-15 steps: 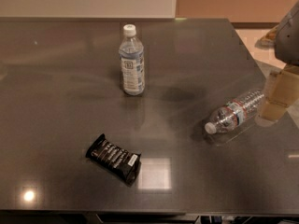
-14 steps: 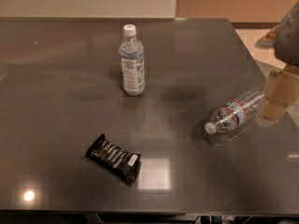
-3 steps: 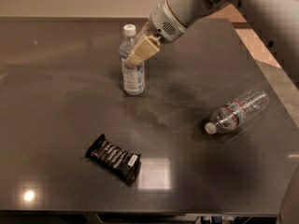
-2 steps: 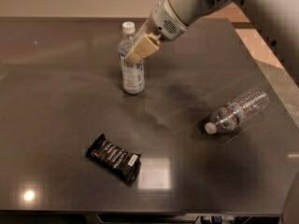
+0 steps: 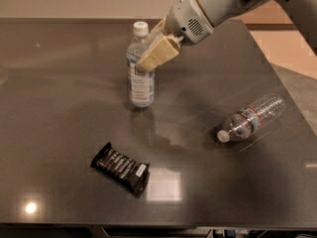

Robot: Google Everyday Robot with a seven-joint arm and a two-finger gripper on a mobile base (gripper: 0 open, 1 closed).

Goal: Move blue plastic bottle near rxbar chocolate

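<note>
The blue plastic bottle (image 5: 140, 78) stands upright at the table's middle back, clear and bluish with a white cap and a pale label. My gripper (image 5: 154, 54) reaches in from the upper right; its tan fingers (image 5: 159, 51) lie across the bottle's upper right side, covering part of its shoulder. The rxbar chocolate (image 5: 120, 165), a flat bar in a black wrapper with white lettering, lies near the front, below the bottle and apart from it.
A clear ribbed bottle with a red-and-white label (image 5: 250, 118) lies on its side at the right. The dark glossy table (image 5: 59, 108) ends close to that bottle on the right and near the bar at the front.
The arm has swung from the right edge over to the blue bottle, and in the last second the fingers have edged slightly lower on its upper part. The blue bottle has shifted slightly toward the front; the other bottle and the bar have not moved.
</note>
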